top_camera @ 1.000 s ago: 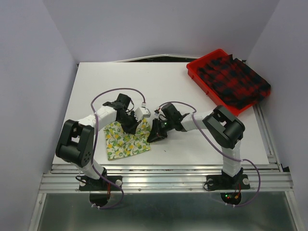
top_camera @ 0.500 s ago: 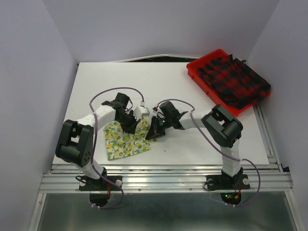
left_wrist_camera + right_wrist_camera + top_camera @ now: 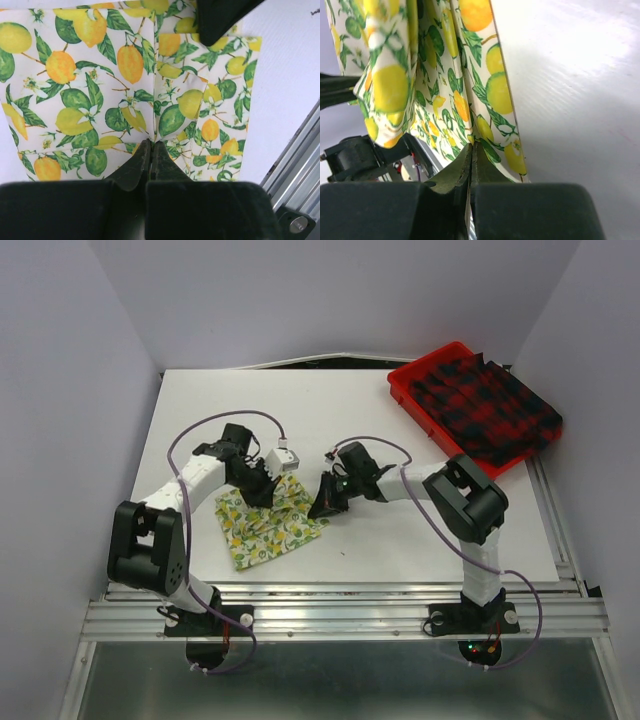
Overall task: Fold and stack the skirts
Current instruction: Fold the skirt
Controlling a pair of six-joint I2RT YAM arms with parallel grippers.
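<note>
Skirt (image 3: 268, 532) edge (L hand (image 3: 150, 146), R hand (image 3: 471, 147))

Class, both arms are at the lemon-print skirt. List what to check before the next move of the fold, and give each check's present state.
1. Left end effector shut on the lemon skirt: ok.
2. Right end effector shut on the same skirt: ok.
3. Both grips on matching corners: cannot tell.
4. Plaid skirt away from the fold, in the red tray: ok.
5. Near part of the lemon skirt resting on the table: ok.
</note>
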